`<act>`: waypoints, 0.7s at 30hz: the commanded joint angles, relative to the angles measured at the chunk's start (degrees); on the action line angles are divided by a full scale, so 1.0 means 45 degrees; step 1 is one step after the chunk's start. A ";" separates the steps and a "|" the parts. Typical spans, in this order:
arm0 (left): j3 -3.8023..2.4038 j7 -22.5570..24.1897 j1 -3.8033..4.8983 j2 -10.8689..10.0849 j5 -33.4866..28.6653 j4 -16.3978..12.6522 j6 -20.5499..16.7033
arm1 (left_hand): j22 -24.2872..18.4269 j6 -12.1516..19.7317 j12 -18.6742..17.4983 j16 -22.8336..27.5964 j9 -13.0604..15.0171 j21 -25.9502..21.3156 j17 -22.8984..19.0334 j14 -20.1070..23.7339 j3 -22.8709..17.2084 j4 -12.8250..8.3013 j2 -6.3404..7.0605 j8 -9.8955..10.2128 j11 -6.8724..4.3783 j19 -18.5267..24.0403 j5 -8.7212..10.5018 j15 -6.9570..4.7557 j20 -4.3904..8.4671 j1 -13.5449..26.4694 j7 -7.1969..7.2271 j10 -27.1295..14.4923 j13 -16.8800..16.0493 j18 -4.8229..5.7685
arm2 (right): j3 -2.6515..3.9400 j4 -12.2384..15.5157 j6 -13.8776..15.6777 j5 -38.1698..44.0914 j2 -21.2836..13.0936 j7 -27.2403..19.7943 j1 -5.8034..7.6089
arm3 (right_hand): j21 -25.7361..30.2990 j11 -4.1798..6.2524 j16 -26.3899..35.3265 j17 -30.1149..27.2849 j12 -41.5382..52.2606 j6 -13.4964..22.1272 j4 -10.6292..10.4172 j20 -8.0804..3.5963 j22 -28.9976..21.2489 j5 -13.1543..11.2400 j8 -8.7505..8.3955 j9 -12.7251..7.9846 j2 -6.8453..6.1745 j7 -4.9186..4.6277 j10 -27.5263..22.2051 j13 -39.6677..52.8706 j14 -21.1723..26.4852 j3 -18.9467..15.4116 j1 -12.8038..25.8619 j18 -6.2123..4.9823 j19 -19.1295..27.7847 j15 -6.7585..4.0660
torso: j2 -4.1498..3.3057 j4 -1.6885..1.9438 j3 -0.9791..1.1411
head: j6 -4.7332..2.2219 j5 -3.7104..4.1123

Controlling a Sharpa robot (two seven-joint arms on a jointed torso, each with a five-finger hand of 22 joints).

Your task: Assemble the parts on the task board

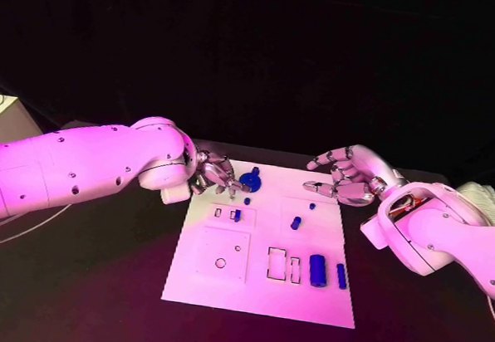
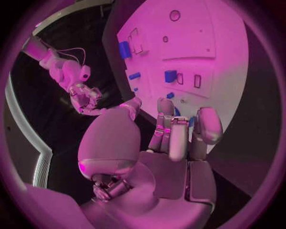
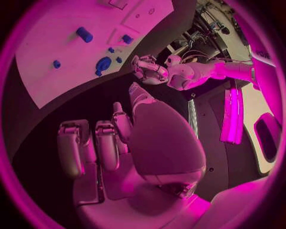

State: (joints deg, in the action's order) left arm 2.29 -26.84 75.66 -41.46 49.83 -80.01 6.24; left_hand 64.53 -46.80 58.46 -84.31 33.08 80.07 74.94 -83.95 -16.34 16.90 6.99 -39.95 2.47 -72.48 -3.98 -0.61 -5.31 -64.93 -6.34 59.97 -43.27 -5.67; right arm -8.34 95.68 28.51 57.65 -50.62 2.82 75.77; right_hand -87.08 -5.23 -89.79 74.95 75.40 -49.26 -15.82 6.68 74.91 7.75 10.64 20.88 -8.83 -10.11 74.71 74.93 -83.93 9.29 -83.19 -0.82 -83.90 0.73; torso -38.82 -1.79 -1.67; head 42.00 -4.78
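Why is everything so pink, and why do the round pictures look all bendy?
Head view: pink light washes the task board and both arms, the room behind is black. Left wrist view: the fisheye lens curves the board's straight edges. Right wrist view: same bending, with a bright glare strip near the rim.

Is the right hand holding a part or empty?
Empty. The right hand hovers at the task board's far right corner, fingers curled in with nothing between them; the right wrist view shows bare fingers.
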 commanded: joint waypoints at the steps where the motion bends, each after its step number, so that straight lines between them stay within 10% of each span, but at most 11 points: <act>1: 0.0041 -0.1462 0.0100 0.0320 0.1449 0.0329 0.1130 | 0.0038 0.0109 0.0096 -0.0028 0.0040 -0.0027 0.0749 -0.0120 0.0101 -0.0017 0.0002 -0.0085 -0.0008 -0.0019 0.0039 -0.0061 0.0005 0.0117 -0.0018 0.0032 -0.0031 0.0076 | 0.0009 -0.0036 0.0211 -0.0777 -0.0021 -0.0536 0.0033 | 0.0051 -0.0028 -0.0047 0.3345 -0.0098 0.0061 -0.0069 0.0036 0.2842 0.0053 0.0040 -0.0023 -0.0110 -0.0008 -0.0139 0.0182 -0.1348 -0.0007 0.0000 -0.0006 -0.0996 0.0060 | -0.0011 0.0003 0.0038 | 0.0053 -0.0019; 21: 0.0613 -0.1706 0.0328 0.1532 0.1630 0.1305 0.1712 | 0.0020 0.0348 0.0084 0.0057 0.0461 -0.0051 0.0646 -0.0054 0.0272 -0.0014 -0.0033 -0.0351 -0.0006 -0.0005 0.0051 -0.0067 0.0009 0.0351 -0.0014 -0.0171 0.0103 0.0076 | 0.0015 -0.0204 0.0467 -0.0886 0.0032 -0.0225 0.0201 | 0.0079 -0.0037 -0.0031 0.3318 -0.0129 0.0132 -0.0094 0.0039 0.2823 0.0206 0.0041 -0.0048 -0.0071 -0.0021 -0.0178 0.0146 -0.1340 0.0030 0.0024 -0.0013 -0.0983 0.0065 | -0.0031 0.0040 -0.0024 | 0.0242 0.0058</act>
State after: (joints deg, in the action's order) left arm 5.01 -33.96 77.03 -34.89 56.74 -74.31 12.31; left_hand 64.57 -45.56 58.97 -84.31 35.07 80.06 74.93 -83.94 -15.34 16.83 6.82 -41.37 2.45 -72.48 -3.98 -0.61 -5.32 -63.74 -6.33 59.56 -42.85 -5.67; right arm -8.30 94.79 30.23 53.89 -50.55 1.99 76.65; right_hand -87.08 -5.33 -89.79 74.93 75.12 -49.05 -15.98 6.68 74.95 8.35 10.64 20.72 -8.83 -10.31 74.39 74.91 -83.93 9.44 -83.18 -0.82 -83.90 0.73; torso -38.92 -1.68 -1.71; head 43.01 -4.57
